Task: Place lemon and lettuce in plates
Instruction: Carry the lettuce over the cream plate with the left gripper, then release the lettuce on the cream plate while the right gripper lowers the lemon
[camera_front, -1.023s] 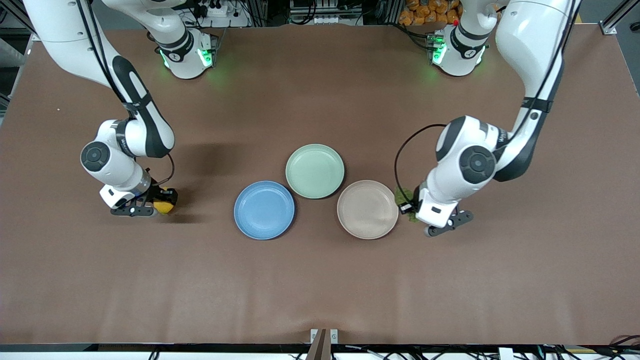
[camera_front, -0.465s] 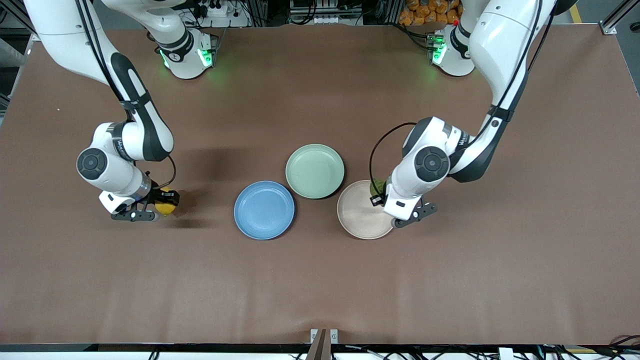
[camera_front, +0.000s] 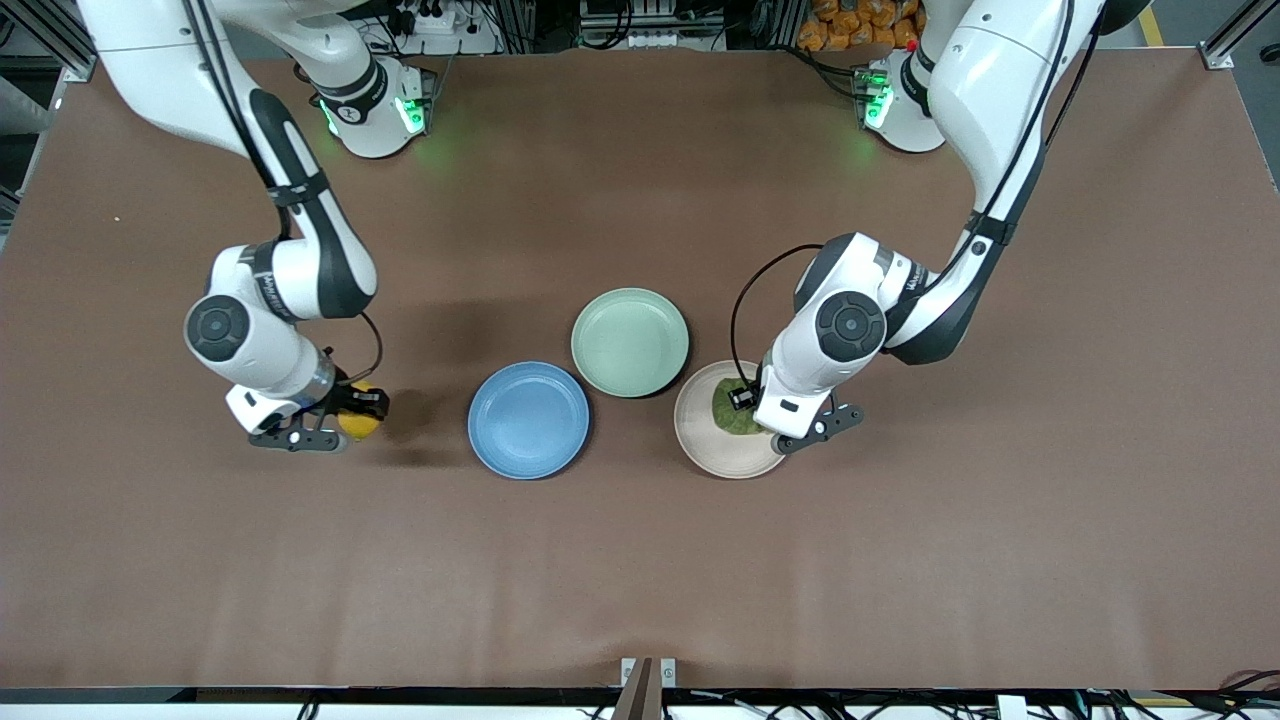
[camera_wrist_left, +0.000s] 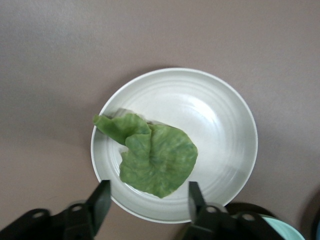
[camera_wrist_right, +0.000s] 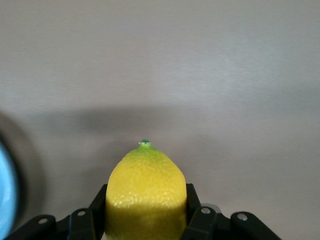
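On beige plate (camera_front: 705, 440) now: lettuce (camera_front: 735, 410)

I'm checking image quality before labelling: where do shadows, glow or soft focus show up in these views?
Front view: green glow from the base lights spills on the table near the bases; a soft shadow lies beside the lemon toward the blue plate. Right wrist view: a broad shadow band on the table above the lemon, whose near part looks soft. Left wrist view: lettuce and beige plate evenly lit.
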